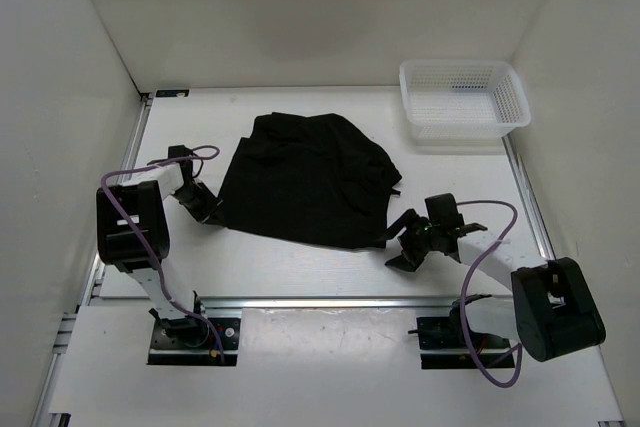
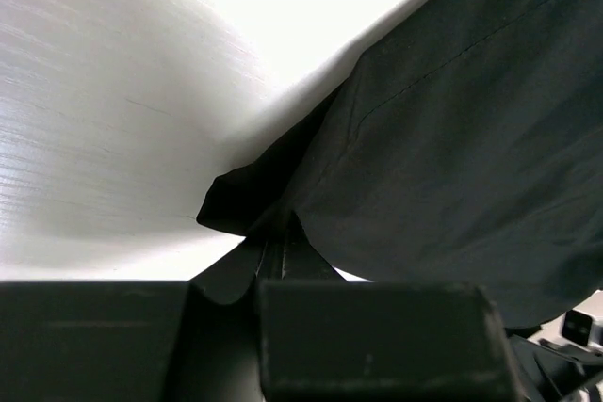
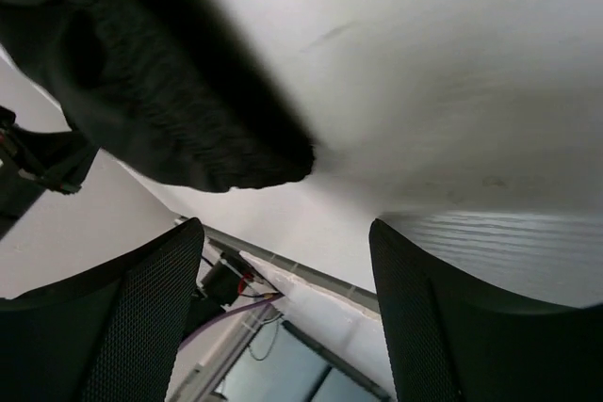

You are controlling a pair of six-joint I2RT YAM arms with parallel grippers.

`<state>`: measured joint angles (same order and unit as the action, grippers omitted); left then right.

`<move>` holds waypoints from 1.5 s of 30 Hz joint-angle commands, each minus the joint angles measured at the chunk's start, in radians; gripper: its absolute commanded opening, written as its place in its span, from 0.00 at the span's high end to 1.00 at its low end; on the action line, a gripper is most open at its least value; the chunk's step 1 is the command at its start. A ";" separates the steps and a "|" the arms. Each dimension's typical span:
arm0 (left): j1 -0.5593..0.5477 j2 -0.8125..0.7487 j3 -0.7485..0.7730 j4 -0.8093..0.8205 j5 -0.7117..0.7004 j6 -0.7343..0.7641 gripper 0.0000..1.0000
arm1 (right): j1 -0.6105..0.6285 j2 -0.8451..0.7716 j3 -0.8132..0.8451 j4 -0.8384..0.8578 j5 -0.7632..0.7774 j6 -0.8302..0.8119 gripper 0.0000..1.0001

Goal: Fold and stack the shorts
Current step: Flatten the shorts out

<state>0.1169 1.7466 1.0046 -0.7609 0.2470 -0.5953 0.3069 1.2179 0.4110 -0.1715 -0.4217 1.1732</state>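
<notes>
White desk [image 1: 300, 272]: black shorts [image 1: 305, 182] crumpled mid-desk, unfolded. Step looks like corner pickup. Left gripper [image 1: 207, 212] pinches near-left hem. Right gripper [image 1: 405, 245] spread beside near-right corner, holding nothing. Next: right advances, closes on fabric.

No text, label, brand, number or sign can be read in any of the three views. The dark base plates [image 1: 190, 339] under the two arms at the near edge of the table are too small to tell whether anything is printed on them.
</notes>
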 commanded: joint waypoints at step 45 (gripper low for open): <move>0.098 -0.439 1.206 -0.298 0.040 -0.083 0.90 | -0.129 0.028 1.439 -0.511 0.156 -0.695 1.00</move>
<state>0.1837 1.3582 2.1429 -1.0321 0.4004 -0.6754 0.1970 1.2980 1.7691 -0.6441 -0.2943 0.5766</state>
